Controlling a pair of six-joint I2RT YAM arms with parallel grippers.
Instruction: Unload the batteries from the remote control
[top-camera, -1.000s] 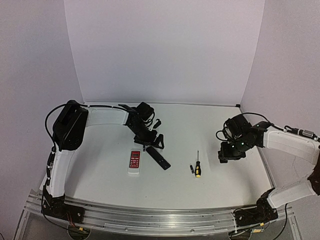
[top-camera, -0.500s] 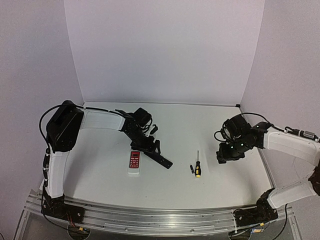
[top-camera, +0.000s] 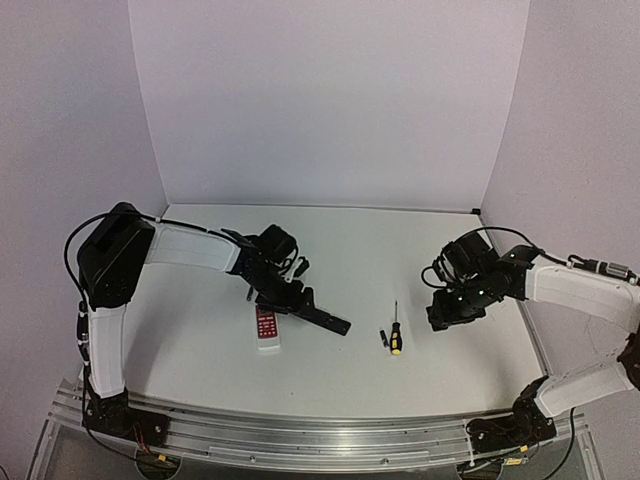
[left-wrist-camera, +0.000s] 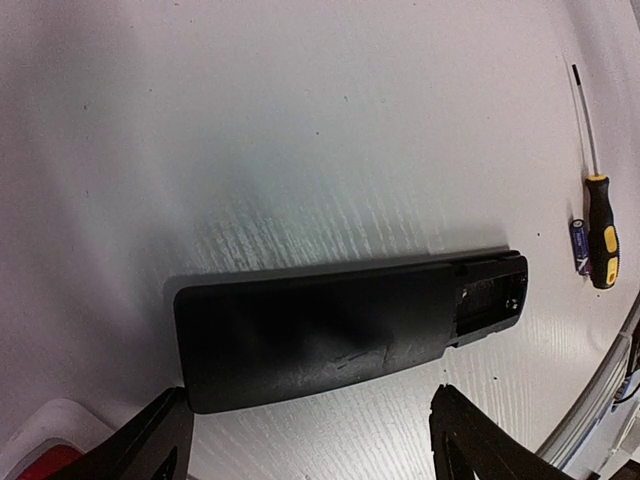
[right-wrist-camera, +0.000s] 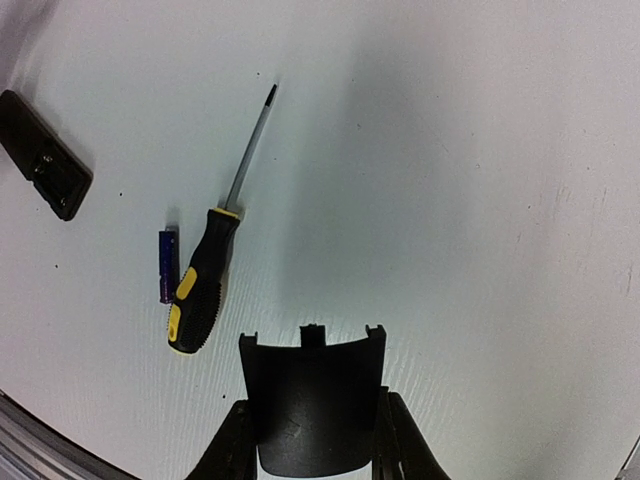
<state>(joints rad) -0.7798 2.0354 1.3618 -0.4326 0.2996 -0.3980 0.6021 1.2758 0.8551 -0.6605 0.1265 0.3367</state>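
The slim black remote control (left-wrist-camera: 330, 335) lies back-up on the white table, and the battery bay at its right end (left-wrist-camera: 490, 298) is uncovered. I cannot tell whether a cell lies in it. My left gripper (left-wrist-camera: 310, 445) is open, with its fingers (left-wrist-camera: 150, 445) spread just short of the remote's near long edge. One small dark battery (right-wrist-camera: 166, 265) lies on the table beside the screwdriver. My right gripper (right-wrist-camera: 312, 430) is shut on the black battery cover (right-wrist-camera: 312, 395) and holds it above the table to the right of the battery (top-camera: 383, 339). In the top view the remote (top-camera: 325, 319) lies just right of the left gripper (top-camera: 290, 300).
A yellow-and-black screwdriver (right-wrist-camera: 205, 285) lies next to the battery with its tip pointing away; it also shows in the top view (top-camera: 396, 336). A white remote with a red panel (top-camera: 267, 328) lies just left of the black one. The metal rail runs along the table's near edge.
My left arm has swung toward the near side. The black remote has turned to lie more crosswise and shifted slightly right. My right gripper has drifted a little left with the cover.
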